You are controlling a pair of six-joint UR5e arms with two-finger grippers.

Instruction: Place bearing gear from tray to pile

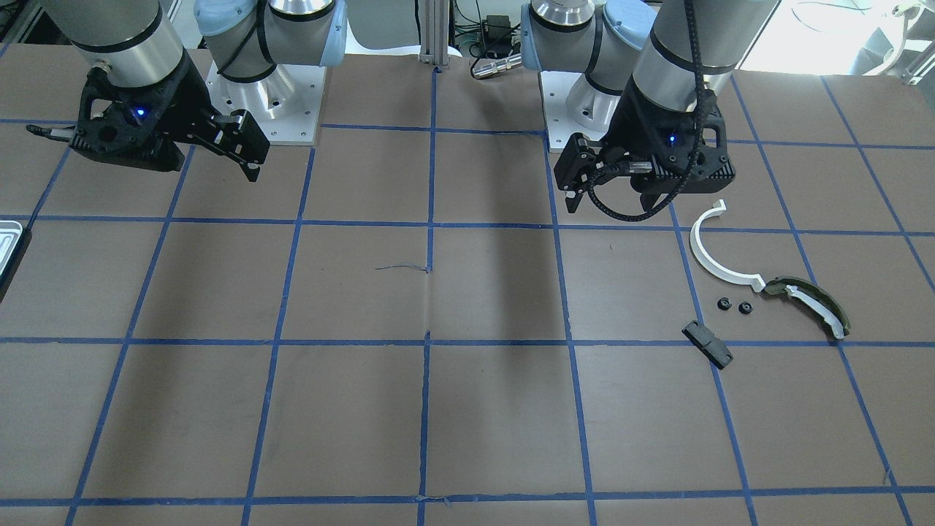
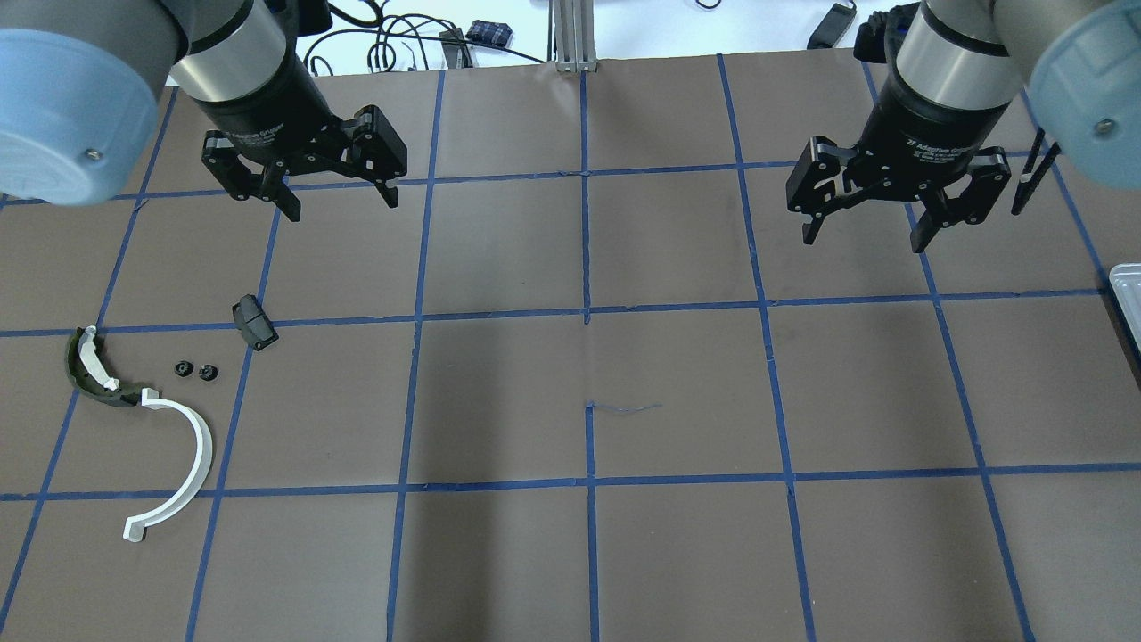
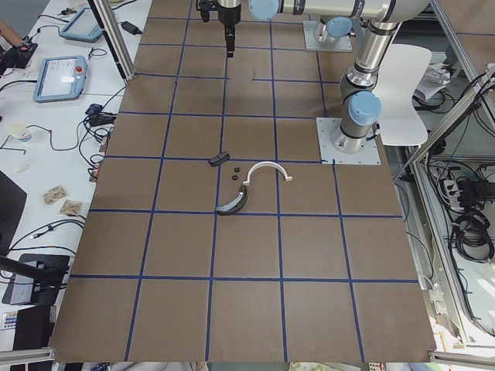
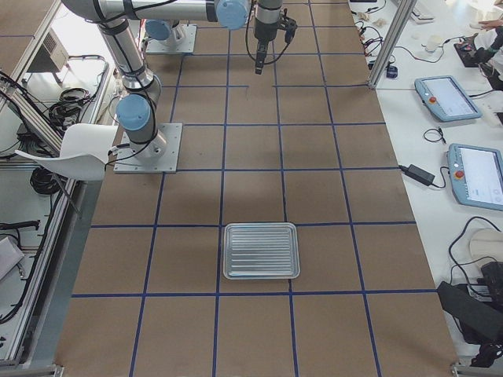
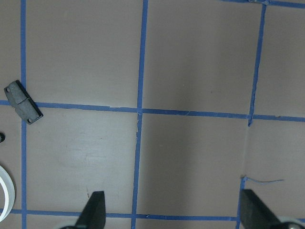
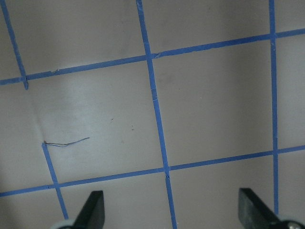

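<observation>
The tray (image 4: 261, 250) is silvery, ribbed and holds nothing I can see; only its edge shows in the overhead view (image 2: 1128, 299) and the front view (image 1: 10, 247). The pile lies on the robot's left: a white half-ring arc (image 2: 183, 473), a dark olive curved piece (image 2: 89, 379), a black oblong block (image 2: 253, 323) and two small black round gear-like parts (image 2: 196, 370). My left gripper (image 2: 343, 207) is open and empty, above the table on my side of the pile. My right gripper (image 2: 862, 242) is open and empty, inward of the tray.
The table is brown with a blue tape grid (image 2: 586, 312). The arm bases (image 1: 266, 109) stand at the robot's edge of the table. Tablets and cables (image 4: 448, 98) lie on the side bench beyond the table. The left wrist view shows the black block (image 5: 23, 101).
</observation>
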